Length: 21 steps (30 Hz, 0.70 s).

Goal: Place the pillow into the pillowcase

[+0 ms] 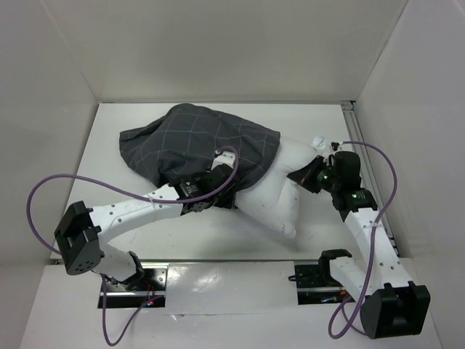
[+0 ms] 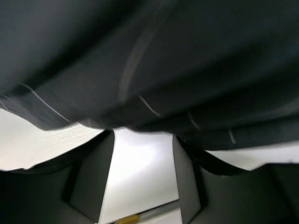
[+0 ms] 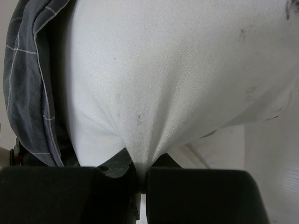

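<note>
Wrist views: right claw (image 3: 141, 164) clenched on the pillow (image 3: 163, 70); left claw (image 2: 144, 149) parted beneath the pillowcase (image 2: 163, 56).

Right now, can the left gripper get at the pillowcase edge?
Probably yes. The left gripper is open right at the pillowcase hem, which drapes just past its fingertips with nothing between. The right gripper pinches the pillow off to the side.

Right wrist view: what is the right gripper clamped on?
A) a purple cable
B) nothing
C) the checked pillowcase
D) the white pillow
D: the right gripper is shut on a pinched fold of the pillow, while the pillowcase hangs off to one side, outside the grip.
</note>
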Tool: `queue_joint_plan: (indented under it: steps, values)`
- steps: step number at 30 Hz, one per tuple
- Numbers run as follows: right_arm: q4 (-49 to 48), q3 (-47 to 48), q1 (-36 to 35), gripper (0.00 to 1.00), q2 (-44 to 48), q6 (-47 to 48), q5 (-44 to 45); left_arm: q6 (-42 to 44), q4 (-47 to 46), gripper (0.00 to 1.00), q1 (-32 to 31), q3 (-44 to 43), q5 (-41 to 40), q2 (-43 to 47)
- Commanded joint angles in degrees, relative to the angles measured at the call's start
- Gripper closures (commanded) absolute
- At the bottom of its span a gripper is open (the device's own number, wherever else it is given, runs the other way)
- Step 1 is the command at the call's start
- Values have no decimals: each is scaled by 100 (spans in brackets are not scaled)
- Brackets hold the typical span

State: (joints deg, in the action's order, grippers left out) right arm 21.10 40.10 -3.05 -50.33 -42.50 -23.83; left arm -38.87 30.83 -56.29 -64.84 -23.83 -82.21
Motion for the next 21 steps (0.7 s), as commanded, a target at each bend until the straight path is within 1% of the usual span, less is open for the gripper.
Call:
queue_joint_plan:
  steps: [1,2,3,4,6,7,8,9,13,15,18,19,21]
  values:
    - [-432,438,120,100,76,23,-209,90,-613,41,232,-116,-33,-101]
    - [-432,438,120,100,76,23,-209,143,-613,46,233,-186,-33,-102]
    - [-484,438,120,100,76,23,-209,143,-613,54,233,-187,-33,-102]
    - [-484,438,120,100,23,23,-209,195,-613,58,233,-335,-33,-102]
    - [-537,438,120,100,-47,23,-280,249,-544,70,233,-441,-33,-102]
    - [-589,438,120,100,-100,23,-340,249,-543,84,233,-494,-33,-102]
    - [-590,438,120,100,-100,-38,-393,301,-543,90,294,-495,-33,-102]
    - [-668,438,120,100,-170,-39,-455,301,-404,99,294,-582,-33,-154]
    - [-801,438,120,100,-223,-92,-455,205,-112,100,294,-750,-244,-59]
    - [-914,438,120,100,-223,-197,-508,143,-112,100,294,-679,-244,91]
    - [-915,516,120,100,-276,-197,-508,143,-112,100,242,-679,-43,284]
    - [-915,517,120,100,-276,-197,-508,143,-112,100,68,-731,10,285]
    - [-967,569,173,100,-276,-328,-508,143,-59,100,-74,-933,80,285]
